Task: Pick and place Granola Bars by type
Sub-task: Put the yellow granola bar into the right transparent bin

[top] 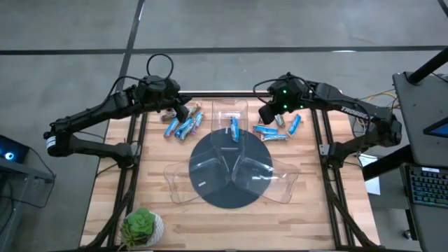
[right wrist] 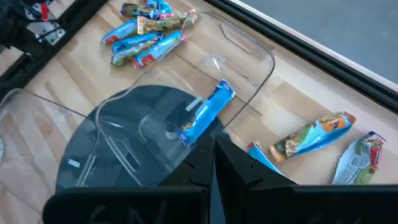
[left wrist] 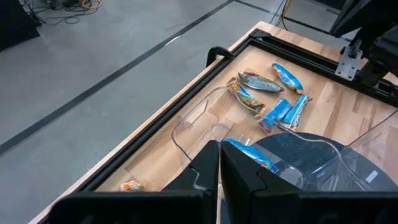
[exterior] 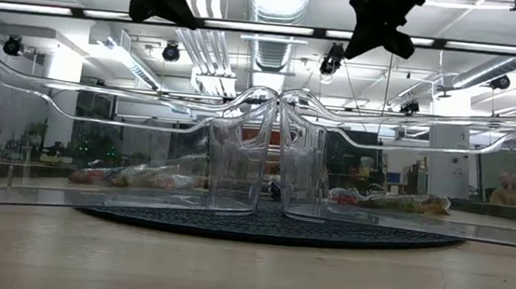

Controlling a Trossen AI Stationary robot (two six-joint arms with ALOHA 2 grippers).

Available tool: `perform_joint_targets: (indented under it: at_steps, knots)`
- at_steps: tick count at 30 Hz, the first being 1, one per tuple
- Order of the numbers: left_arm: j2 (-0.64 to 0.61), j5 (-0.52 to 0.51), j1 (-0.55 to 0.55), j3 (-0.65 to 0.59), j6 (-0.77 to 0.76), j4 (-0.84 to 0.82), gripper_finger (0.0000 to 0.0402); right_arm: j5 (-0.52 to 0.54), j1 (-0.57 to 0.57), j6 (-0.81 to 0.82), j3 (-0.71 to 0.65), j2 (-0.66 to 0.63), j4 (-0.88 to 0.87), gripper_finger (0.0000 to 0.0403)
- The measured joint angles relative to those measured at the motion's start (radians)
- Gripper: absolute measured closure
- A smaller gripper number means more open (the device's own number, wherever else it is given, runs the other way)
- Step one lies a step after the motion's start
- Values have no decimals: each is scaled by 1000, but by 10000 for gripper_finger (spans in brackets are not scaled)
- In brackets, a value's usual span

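Granola bars lie in two heaps on the wooden table. The left heap [top: 182,124] is mostly blue with a tan one at its far side, and shows in the right wrist view [right wrist: 149,34]. The right heap [top: 278,129] shows in the left wrist view [left wrist: 273,96], blue and tan mixed. A single blue bar [top: 234,128] [right wrist: 204,116] lies flat in the far clear tray [top: 231,112]. My left gripper [top: 180,110] [left wrist: 219,171] hovers shut over the left heap's far side. My right gripper [top: 269,113] [right wrist: 214,165] hovers shut beside the right heap. Neither holds anything.
Three clear plastic trays fan out from a dark round mat [top: 210,192]; the near-left tray [top: 183,180] and near-right tray [top: 276,178] hold nothing. A potted plant [top: 141,226] stands at the table's near left corner. Black frame rails [top: 134,150] run along the table's sides.
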Motion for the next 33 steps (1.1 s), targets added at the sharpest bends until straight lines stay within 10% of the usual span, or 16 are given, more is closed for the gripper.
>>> perform_joint_targets:
  at_steps: [33]
  knots:
    - [0,0,0,0,0,0,401,-1,0,-42,-180,-146,-6,394]
